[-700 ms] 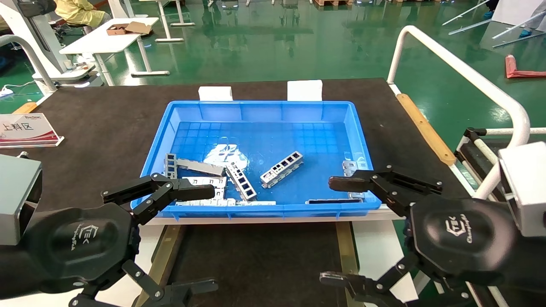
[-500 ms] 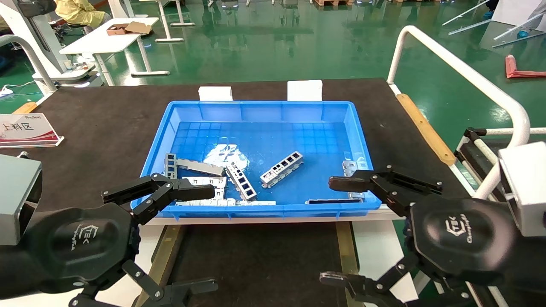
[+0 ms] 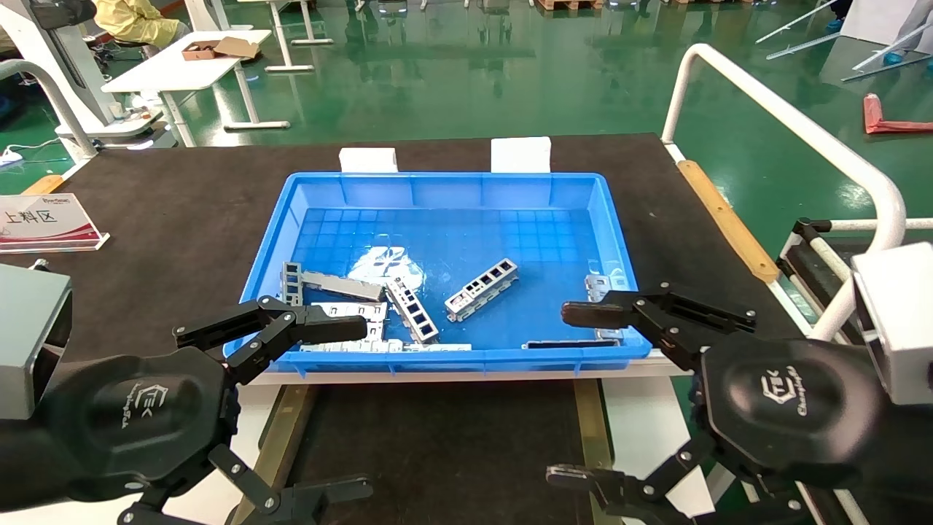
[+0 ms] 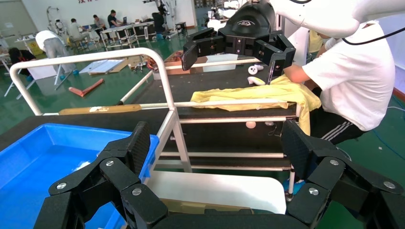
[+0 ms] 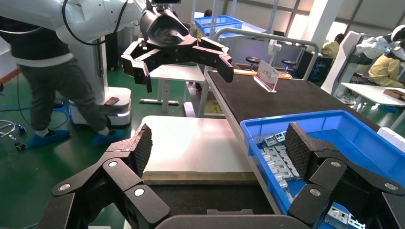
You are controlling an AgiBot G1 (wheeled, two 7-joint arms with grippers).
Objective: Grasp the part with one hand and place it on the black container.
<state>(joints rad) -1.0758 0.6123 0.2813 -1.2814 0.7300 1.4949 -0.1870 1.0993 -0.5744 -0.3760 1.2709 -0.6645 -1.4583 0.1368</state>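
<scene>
A black mat (image 3: 182, 219) is seen covering the table, with a blue crate (image 3: 627, 292) set on it near the front edge. Below the crate's near wall, the black tray (image 3: 437, 445) with brass-yellow rails is seen between the two arms; no part lies on its floor.

The left gripper (image 3: 328, 408) is held at the crate's near left corner, fingers spread wide, nothing between them. The right gripper (image 3: 576, 394) is held at the near right corner, likewise spread and empty. In the left wrist view the left gripper (image 4: 215, 148) is confirmed spread; in the right wrist view the right gripper (image 5: 219, 143) likewise.

Several metal pieces are scattered on the crate floor. The part (image 3: 482, 289), with its row of square windows, lies alone and slantwise near the floor's middle, apart from the flat strips (image 3: 342, 284) at the left.

Step judged: pre-grasp; nothing picked yet. Next move is judged to call for one gripper to be brought over the part, aligned across its narrow width, lowered and closed.
</scene>
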